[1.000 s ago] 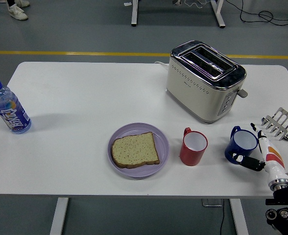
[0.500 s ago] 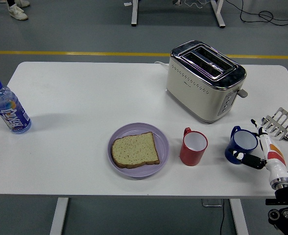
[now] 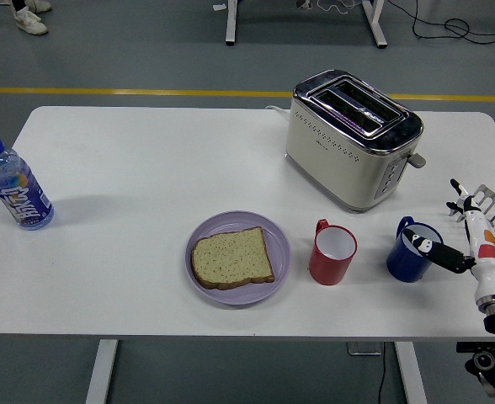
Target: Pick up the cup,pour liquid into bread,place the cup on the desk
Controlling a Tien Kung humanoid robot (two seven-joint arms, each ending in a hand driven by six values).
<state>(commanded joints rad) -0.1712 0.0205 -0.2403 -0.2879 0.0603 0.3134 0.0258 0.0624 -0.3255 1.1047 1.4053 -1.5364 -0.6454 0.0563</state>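
Note:
A slice of bread (image 3: 231, 257) lies on a lilac plate (image 3: 278, 237) near the table's front middle. A red cup (image 3: 332, 253) stands upright just right of the plate. A blue cup (image 3: 407, 255) stands upright further right. My right hand (image 3: 444, 224) comes in from the lower right corner and is right of the blue cup. Its fingers are spread. The thumb (image 3: 437, 253) reaches over the blue cup's right rim, and the other fingers point up and away from the cup. The left arm is out of view.
A cream toaster (image 3: 353, 139) stands behind the cups at the back right. A metal rack (image 3: 488, 204) lies at the right edge behind my hand. A water bottle with a blue cap (image 3: 16, 188) stands at the far left.
My right hand has risen. Its fingers now point up beside the rack and its thumb has moved from the blue cup's lower side to its rim. The cups have not moved.

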